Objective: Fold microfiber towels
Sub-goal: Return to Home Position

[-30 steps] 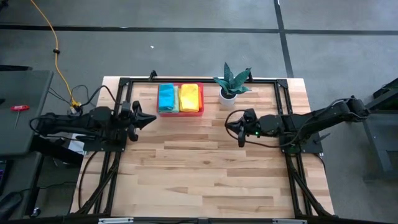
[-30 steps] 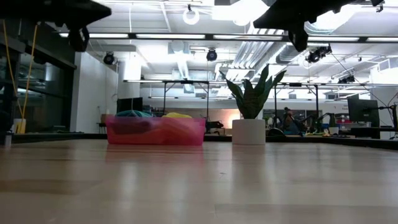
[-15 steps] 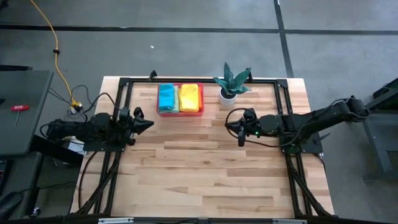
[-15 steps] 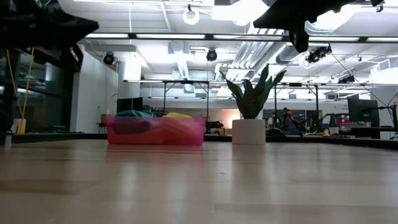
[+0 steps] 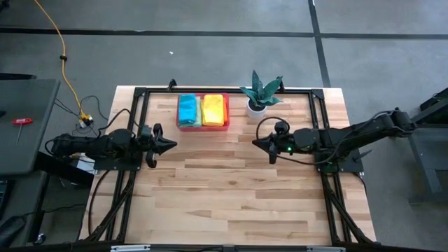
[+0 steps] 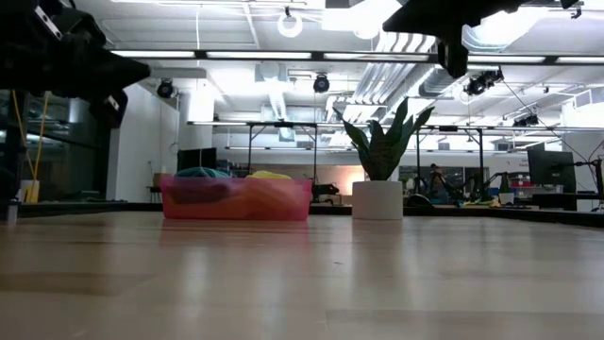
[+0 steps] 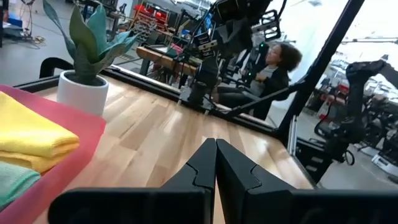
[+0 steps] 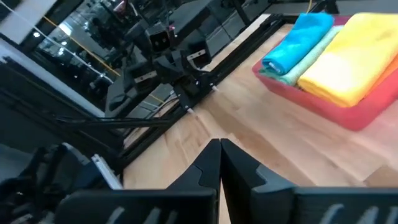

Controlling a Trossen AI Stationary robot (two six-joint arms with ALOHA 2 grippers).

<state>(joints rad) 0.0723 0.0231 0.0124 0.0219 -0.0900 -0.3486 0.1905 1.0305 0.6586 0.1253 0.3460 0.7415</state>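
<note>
**High view.** At the 12 o'clock edge of the wooden table: pink tray with a folded teal towel on its 9 o'clock side and a folded yellow towel on its 3 o'clock side, a strip of light green towel between them. At 1 o'clock, just beside the tray: potted plant. At 9 to 10 o'clock: left gripper, pointing toward 3 o'clock, empty. Toward 2 o'clock of the table's middle: right gripper, pointing toward 9 o'clock, empty, well apart from the left one.

**Low view.** Tray and plant side by side at the far edge; towel tops above the tray wall; both arms high, clear of the tabletop.

**Left wrist view.** Own fingers pressed together, nothing between. Yellow towel lying in the tray beside a light green towel. Beyond the table: seated person.

**Right wrist view.** Own fingers closed tight, nothing held. Teal towel atop a light green layer, yellow towel alongside, all inside the tray.
</note>
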